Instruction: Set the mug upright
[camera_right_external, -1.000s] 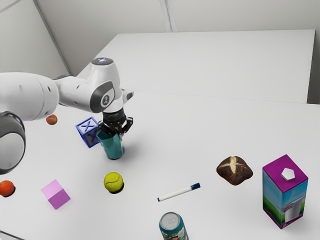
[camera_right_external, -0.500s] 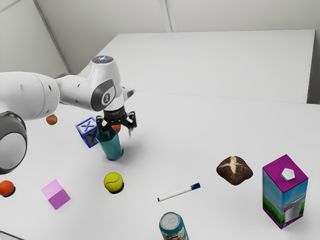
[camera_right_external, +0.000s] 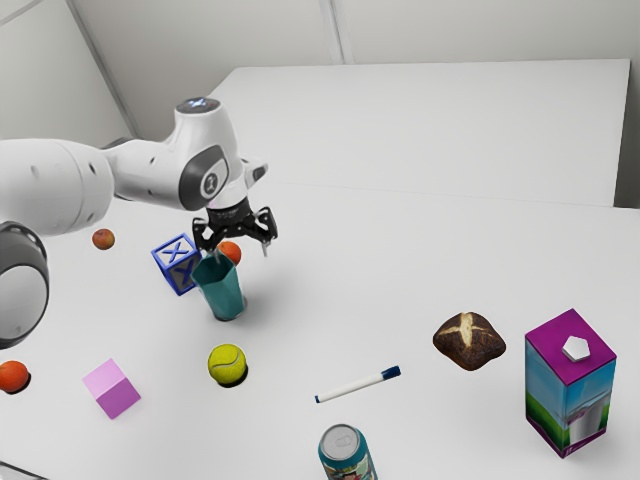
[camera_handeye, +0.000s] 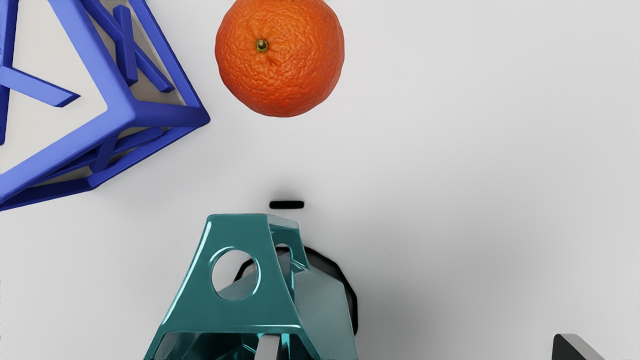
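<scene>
Holding the pincer (camera_right_external: 240, 253) with its fingers spread wide, one at the mouth of the teal mug (camera_right_external: 222, 292), the other well outside it, clamped on nothing. Seeing the mug on the smooth white tabletop (camera_right_external: 450, 250), near the blue-framed cube (camera_right_external: 177, 264), apparently on its base with mouth up; can't fairly judge any slight lean at this angle. Noting plain, pale walls (camera_right_external: 450, 30) behind, with a dark edge running down at the exterior view's left. Getting from the wrist view a round hole in the mug's side, a short black mark (camera_handeye: 286, 204) just beside it and the green stem of the orange (camera_handeye: 280, 55). Getting from the exterior view a tennis ball (camera_right_external: 227, 365), marker (camera_right_external: 345, 389), bread (camera_right_external: 469, 350), can (camera_right_external: 347, 460) and carton (camera_right_external: 570, 385). Finding the pincer higher than a second ago, more of the orange uncovered, the mug in nearly the same spot.
</scene>
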